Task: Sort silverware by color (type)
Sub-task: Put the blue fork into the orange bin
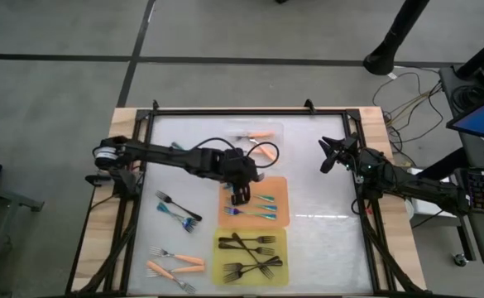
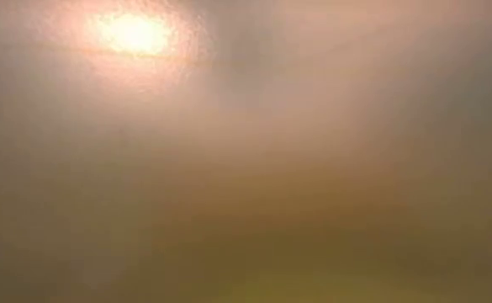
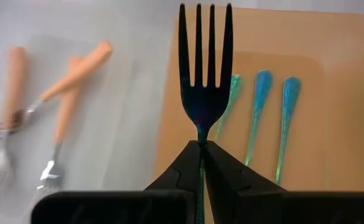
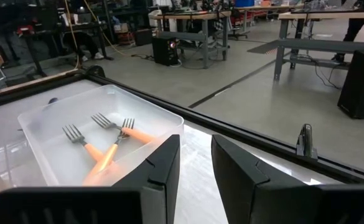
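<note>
Your left pincer [image 3: 201, 152] pinches a dark-tined teal fork [image 3: 205, 68] above the orange tray [image 1: 276, 217]; right pincer [image 4: 195, 163] idles, parted, empty.

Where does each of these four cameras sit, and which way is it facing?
High view: above the table, looking straight down; both arms, left gripper over the orange tray, right gripper waiting at the table's right edge.
Low view: table height; only an orange blur, nothing of the robot.
Left wrist view: on the left arm, looking down past shut fingers pinching a teal-handled fork.
Right wrist view: on the right arm, looking past open fingers to the clear tray.
Shared: high and right wrist views both show the orange-handled forks.
</note>
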Motion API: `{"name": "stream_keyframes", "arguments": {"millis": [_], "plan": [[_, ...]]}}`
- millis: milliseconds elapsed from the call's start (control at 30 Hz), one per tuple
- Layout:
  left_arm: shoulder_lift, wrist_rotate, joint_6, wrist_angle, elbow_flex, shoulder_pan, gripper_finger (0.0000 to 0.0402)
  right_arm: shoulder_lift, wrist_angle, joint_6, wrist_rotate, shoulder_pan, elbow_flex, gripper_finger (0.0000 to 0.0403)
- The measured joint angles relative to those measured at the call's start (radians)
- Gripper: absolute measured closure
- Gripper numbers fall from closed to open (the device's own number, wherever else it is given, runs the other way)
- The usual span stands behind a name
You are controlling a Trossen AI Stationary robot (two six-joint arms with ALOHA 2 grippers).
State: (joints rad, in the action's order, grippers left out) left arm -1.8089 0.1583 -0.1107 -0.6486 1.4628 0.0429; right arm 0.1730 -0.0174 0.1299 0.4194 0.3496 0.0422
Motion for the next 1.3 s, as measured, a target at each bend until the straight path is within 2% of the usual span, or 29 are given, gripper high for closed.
{"name": "stream_keyframes", "arguments": {"millis": [100, 267, 467, 700, 800, 933, 1000, 1133, 1300], "plan": [[-0.032, -0.041, -0.006, 0.019, 0.0, 0.0, 0.0402, 0.0, 0.0, 0.0, 0.0, 0.0, 0.0, 0.0319], [-0.071, -0.174, 0.003, 0.004, -0.001, -0.002, 0.0401, 0.0, 0.0, 0.0, 0.0, 0.0, 0.0, 0.0319], [-0.076, -0.178, 0.004, -0.02, -0.002, -0.008, 0.038, 0.0, 0.0, 0.0, 0.0, 0.0, 0.0, 0.0319], [-0.076, -0.172, -0.003, -0.052, 0.015, -0.012, 0.0334, 0.0, 0.0, 0.0, 0.0, 0.0, 0.0, 0.0319], [-0.075, -0.101, -0.003, -0.18, 0.044, -0.012, 0.0315, 0.0, 0.0, 0.0, 0.0, 0.0, 0.0, 0.0319], [-0.072, 0.106, -0.021, -0.422, 0.078, -0.018, 0.0301, 0.0, 0.0, 0.0, 0.0, 0.0, 0.0, 0.0319], [-0.072, 0.167, -0.042, -0.513, 0.081, -0.025, 0.0298, 0.0, 0.0, 0.0, 0.0, 0.0, 0.0, 0.0319], [-0.07, 0.243, -0.035, -0.623, 0.051, -0.054, 0.0297, 0.0, 0.0, 0.0, 0.0, 0.0, 0.0, 0.0319], [-0.07, 0.244, 0.022, -0.619, -0.048, -0.142, 0.0297, 0.0, 0.0, 0.0, 0.0, 0.0, 0.0, 0.0319]]}}
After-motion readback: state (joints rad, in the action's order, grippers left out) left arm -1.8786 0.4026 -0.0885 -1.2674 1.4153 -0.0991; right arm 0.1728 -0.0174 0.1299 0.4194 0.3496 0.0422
